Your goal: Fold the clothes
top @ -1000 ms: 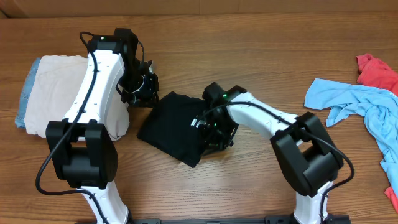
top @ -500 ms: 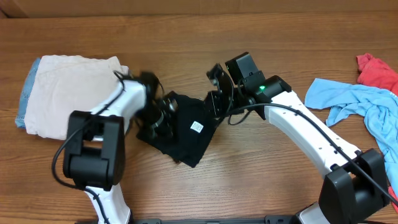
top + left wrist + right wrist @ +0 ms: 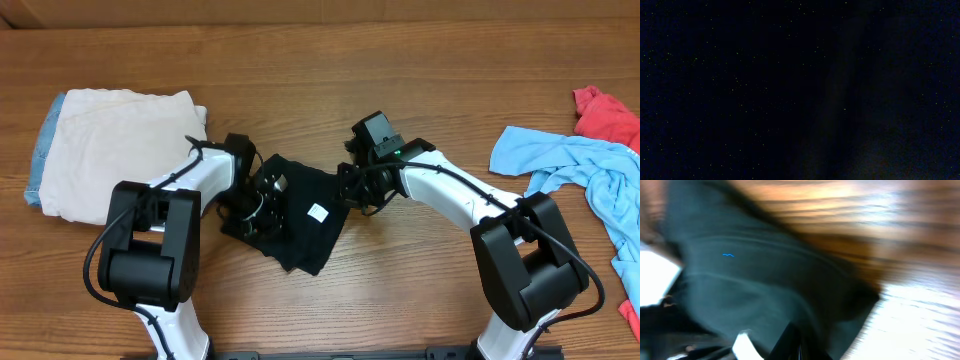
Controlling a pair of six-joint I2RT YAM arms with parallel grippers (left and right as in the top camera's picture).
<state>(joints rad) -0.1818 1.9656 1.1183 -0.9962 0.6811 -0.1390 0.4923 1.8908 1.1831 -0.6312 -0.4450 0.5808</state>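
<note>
looking at a black garment (image 3: 300,215) lying rumpled and half folded around the middle of the table (image 3: 420,70), a bit toward the near edge. got a small white tag (image 3: 317,211) showing on top of it.

can see the left end effector (image 3: 262,205) pushed down into the garment's left side, buried deep enough in dark cloth that can't tell whether the closed fingers are pinching fabric. nothing but near-black cloth filling the left wrist view, no fingers to make out there.

same deal with the right end effector (image 3: 350,190): sitting at the garment's upper right edge, touching it or just over it, honestly can't tell which, and its fingers are closed too. right wrist view badly blurred, only dark cloth over wood grain plus a white patch at its left side.

over by the left edge, a folded beige stack (image 3: 115,150) with a strip of blue denim (image 3: 36,170) peeking out along its left side, near the black garment but apart from it. by the right edge, a crumpled light blue garment (image 3: 575,175), with a red garment (image 3: 605,115) just beside it toward the far right corner
</note>
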